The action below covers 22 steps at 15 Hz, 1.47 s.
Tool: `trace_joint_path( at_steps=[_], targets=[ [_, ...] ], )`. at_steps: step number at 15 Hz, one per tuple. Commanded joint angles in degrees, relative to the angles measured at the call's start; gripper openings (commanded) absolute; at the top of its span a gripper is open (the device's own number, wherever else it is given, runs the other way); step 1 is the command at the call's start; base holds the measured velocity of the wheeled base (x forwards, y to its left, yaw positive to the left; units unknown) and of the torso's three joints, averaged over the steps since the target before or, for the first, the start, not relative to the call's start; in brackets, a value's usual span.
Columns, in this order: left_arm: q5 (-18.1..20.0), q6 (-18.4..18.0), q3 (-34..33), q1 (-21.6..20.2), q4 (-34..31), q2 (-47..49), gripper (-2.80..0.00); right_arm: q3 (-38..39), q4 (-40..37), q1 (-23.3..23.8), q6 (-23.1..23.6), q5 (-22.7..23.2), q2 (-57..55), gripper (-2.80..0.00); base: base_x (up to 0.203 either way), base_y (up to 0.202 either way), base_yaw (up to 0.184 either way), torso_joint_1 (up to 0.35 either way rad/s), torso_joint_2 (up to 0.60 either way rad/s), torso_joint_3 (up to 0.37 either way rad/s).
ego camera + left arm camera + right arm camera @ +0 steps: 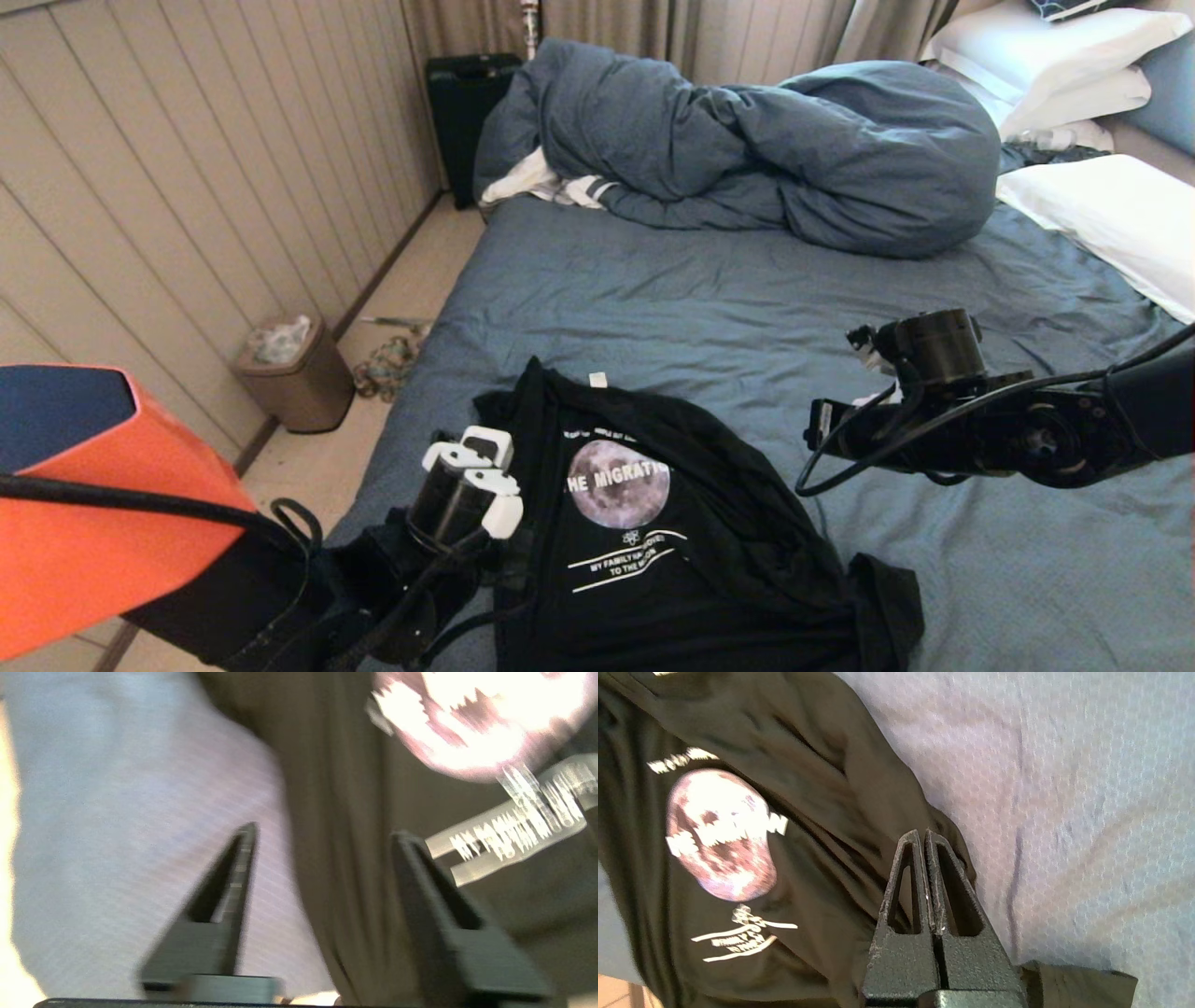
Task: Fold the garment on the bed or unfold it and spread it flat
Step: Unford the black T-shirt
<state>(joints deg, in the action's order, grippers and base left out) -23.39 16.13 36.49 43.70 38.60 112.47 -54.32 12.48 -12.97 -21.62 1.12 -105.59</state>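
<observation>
Left gripper (pixel 322 833) is spread apart and empty over the garment's (pixel 672 523) left edge; right gripper (pixel 924 835) is pinched closed, empty, above the right side. Garment lies print-up, rumpled, near edge of the bed (pixel 747 299). Risk: grabbing sheet with the hem, dragging both.

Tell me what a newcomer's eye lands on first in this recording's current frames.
The black T-shirt with its grey moon print lies rumpled, print up, at the near edge of the bed. The left gripper, fingers apart, hangs over the shirt's left edge; the right gripper, fingers shut, hovers at its right side. A bunched blue-grey duvet fills the far end.
</observation>
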Motion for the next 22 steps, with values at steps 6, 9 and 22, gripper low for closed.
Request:
trace_joint_path(
  at_steps=[6,9,22],
  targets=[
    [13.84,10.93,10.78,-11.97,-15.12,-5.71,-2.80,-25.74,-14.12,-0.60,-2.95,-0.55,-8.89,-2.80,0.000,0.000,0.000,0.000,0.00,0.000],
    [19.06,13.98,13.53,-14.73,-21.35,-9.48,-2.80,-39.78,-22.53,-0.75,-2.50,-0.95,-17.64,-2.80,0.000,0.000,0.000,0.000,0.00,0.000],
    [21.10,15.68,12.38,-11.65,-23.39,-9.20,-2.80,-32.57,-27.44,-6.95,4.75,-9.97,-18.86,-2.80,0.000,0.000,0.000,0.000,0.00,0.000]
  ],
)
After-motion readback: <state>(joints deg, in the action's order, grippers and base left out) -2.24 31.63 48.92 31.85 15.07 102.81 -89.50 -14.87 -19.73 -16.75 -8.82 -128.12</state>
